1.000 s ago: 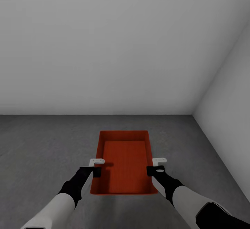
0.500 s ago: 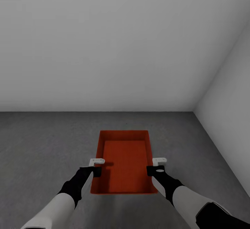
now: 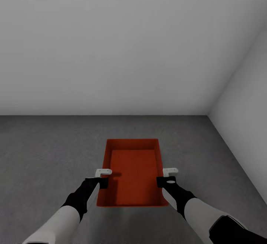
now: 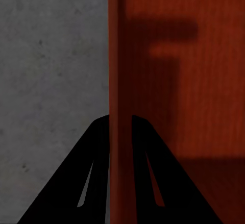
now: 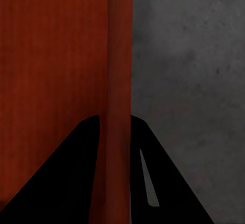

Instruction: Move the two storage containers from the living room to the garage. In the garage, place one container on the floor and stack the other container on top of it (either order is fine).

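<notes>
Nearest the camera in the head view, two arms in white and black reach forward and down, one on each side of an orange-red bin (image 3: 133, 170). The left pincer (image 3: 102, 177) sits at the bin's left long wall, and the left wrist view shows its two dark fingers (image 4: 92, 168) pinching that wall, one finger on the outside over the grey floor, the other inside over the ribbed bottom. The right pincer (image 3: 168, 176) is at the opposite long wall; the right wrist view shows its fingers (image 5: 153, 173) likewise clamped either side of the rounded rim (one in, one out). The bin is open-topped with low flared walls, its length running away from the robot. It is held up off the floor. The concrete floor, dark grey and mottled, spreads beyond it. Farther on, a plain white wall (image 3: 111, 44) meets the floor, and a second white wall (image 3: 248, 125) joins it at a corner to the right.
</notes>
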Controlling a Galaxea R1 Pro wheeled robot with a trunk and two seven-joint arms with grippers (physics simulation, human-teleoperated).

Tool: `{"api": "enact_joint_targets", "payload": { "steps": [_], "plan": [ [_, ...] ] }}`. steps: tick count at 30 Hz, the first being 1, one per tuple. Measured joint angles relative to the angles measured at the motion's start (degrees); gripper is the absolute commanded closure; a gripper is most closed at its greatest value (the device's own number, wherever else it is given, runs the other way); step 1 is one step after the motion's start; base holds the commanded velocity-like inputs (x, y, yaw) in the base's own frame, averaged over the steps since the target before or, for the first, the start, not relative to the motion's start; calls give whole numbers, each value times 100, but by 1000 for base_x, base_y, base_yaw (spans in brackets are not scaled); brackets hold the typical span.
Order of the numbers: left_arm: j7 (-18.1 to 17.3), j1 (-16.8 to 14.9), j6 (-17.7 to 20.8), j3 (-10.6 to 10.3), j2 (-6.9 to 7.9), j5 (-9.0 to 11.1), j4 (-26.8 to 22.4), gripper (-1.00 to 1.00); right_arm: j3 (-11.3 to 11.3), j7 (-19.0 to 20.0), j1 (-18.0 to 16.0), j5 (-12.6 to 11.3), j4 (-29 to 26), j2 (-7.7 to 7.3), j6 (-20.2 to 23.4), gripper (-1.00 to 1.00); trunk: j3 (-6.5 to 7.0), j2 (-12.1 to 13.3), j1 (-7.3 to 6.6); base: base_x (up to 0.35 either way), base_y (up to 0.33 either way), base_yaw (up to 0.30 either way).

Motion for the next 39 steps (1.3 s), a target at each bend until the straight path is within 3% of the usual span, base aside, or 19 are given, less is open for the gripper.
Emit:
{"api": "enact_joint_targets", "payload": {
  "steps": [39],
  "plan": [
    [0,0,-51,-6,-1,-2,1,100,3,1,0,1,2,-3,-53,100,-982,-1564,857,0,0,0]
  ]
}}
